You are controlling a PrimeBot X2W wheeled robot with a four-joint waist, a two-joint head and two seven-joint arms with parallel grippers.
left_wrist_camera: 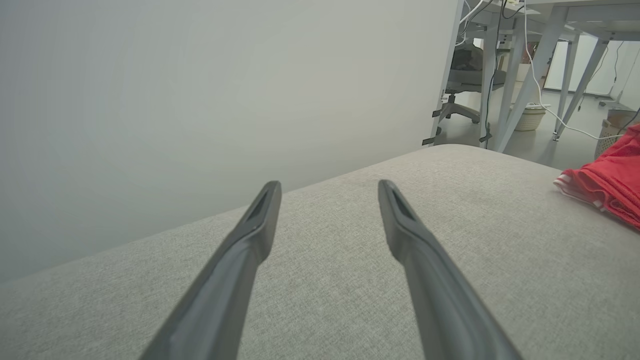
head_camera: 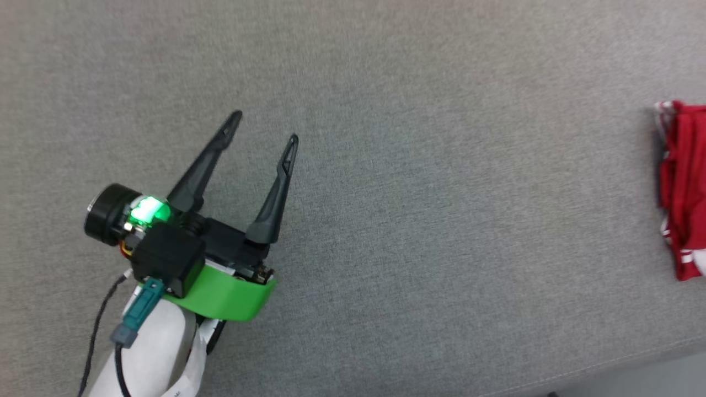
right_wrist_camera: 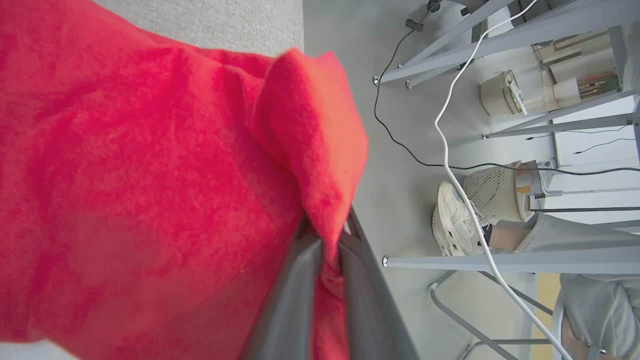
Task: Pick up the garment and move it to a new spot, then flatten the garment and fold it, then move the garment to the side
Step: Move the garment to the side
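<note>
The right gripper (right_wrist_camera: 327,222) is squeezing its jaws on a fold of the red garment (right_wrist_camera: 150,175), which is sitting folded near the right edge of the grey cushion (head_camera: 386,165). The left gripper (head_camera: 265,126) is hovering well apart, jaws wide open, holding nothing. Only a small fold is being pinched, so the cloth could be slipping out or sliding off the edge.

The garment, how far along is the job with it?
Done: the right gripper has its jaws shut on a fold of the garment. In hand: probably the last move, since it looks folded on the grey cushion. Left: finishing the move aside, letting go. The left gripper hovers open.
</note>
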